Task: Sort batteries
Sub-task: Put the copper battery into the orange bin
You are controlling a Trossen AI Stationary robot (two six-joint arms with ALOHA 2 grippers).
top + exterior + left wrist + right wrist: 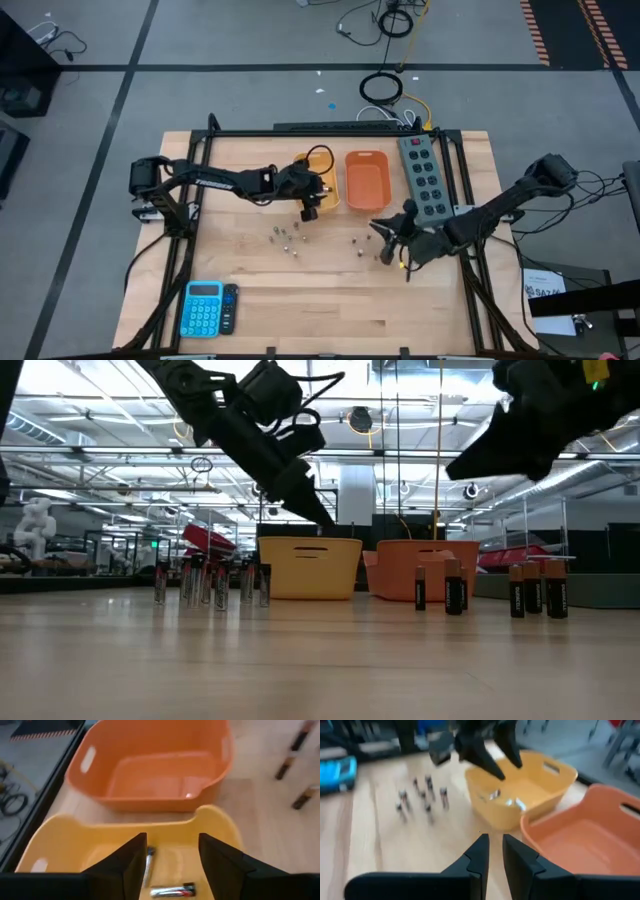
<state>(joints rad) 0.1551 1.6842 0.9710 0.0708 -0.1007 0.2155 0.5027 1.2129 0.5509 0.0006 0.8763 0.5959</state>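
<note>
My left gripper (308, 208) is open above the near end of the yellow bin (331, 199); in the left wrist view (172, 840) its fingers stand over the bin's floor. Two silvery batteries (171, 891) lie in that bin. The orange bin (367, 180) beside it looks empty. Several silvery batteries (285, 238) stand upright on the table near the left gripper. Dark batteries (358, 243) stand near my right gripper (383, 232). That gripper hangs above the table with only a narrow gap between its fingertips (495, 841) and nothing in it.
A grey power strip (422, 178) lies to the right of the orange bin. A blue calculator (203, 307) and a small dark object (230, 305) lie at the near left. Bare wood lies along the table's near middle and right.
</note>
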